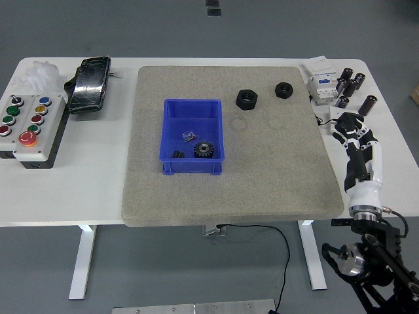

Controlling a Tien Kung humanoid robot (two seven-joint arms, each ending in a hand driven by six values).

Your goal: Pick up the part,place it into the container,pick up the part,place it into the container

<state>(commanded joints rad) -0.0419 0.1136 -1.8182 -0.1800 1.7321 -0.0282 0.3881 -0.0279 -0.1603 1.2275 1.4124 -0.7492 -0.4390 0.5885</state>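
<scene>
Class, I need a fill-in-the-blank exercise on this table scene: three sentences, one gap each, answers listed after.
1. The gear lies inside the ____ bin.
2. The number of black nuts on the grey mat is ____.
3. The right hand, holding nothing, is over the table's ____ edge.

Answers: blue; two; right

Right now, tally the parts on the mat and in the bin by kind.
Black nuts on the mat: 2, a larger nut and a smaller nut
Black gear in the blue bin: 1, the gear
Other small parts in the bin: 2, a dark piece and a metal piece
Total: 5
</scene>
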